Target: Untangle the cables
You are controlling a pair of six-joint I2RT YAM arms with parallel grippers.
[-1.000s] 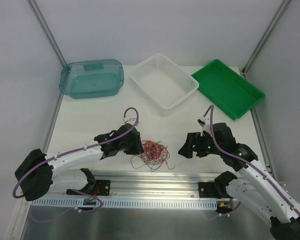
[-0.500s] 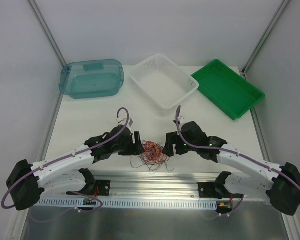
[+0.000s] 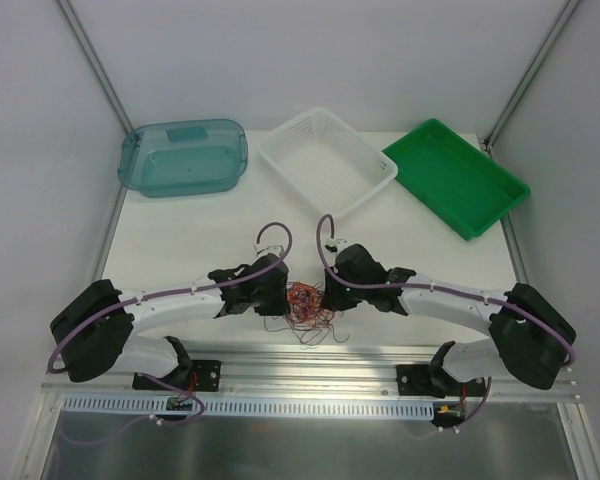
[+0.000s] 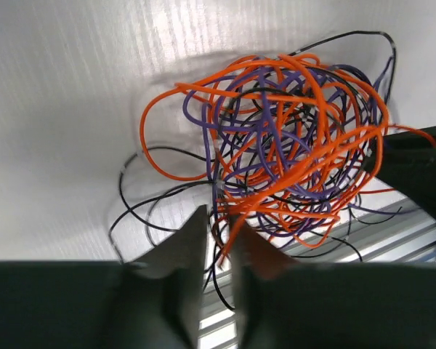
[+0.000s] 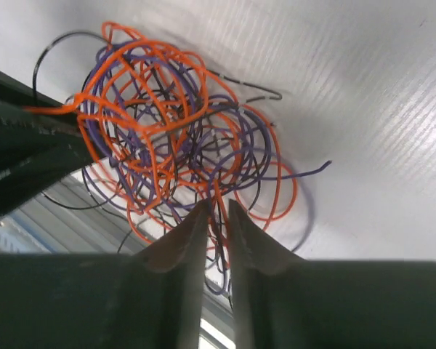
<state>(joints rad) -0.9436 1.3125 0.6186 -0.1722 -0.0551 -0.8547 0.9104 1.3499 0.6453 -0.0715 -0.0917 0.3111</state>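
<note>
The left gripper (image 4: pixel 216 227) is pinching strands of the cable tangle (image 4: pixel 291 145) between nearly closed fingers, and the right gripper (image 5: pixel 218 212) is gripping it likewise from the opposite side. The cable tangle is lying on the table (image 3: pixel 180 240) near its front edge, between both arms.

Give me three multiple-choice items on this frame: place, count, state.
1. Where lies the tangled ball of thin orange, purple and black wires? A) in a container B) between the left fingers and right fingers C) in the far right corner
2. How many containers line the far edge of the white table? A) one B) two C) three
3. The wires are: A) one knotted bunch B) laid out singly C) sorted by colour
Answers: B, the top view shows it flanked by both; C, teal translucent plastic tub, white plastic mesh basket, green plastic tray; A, both wrist views show strands interlaced.
</note>
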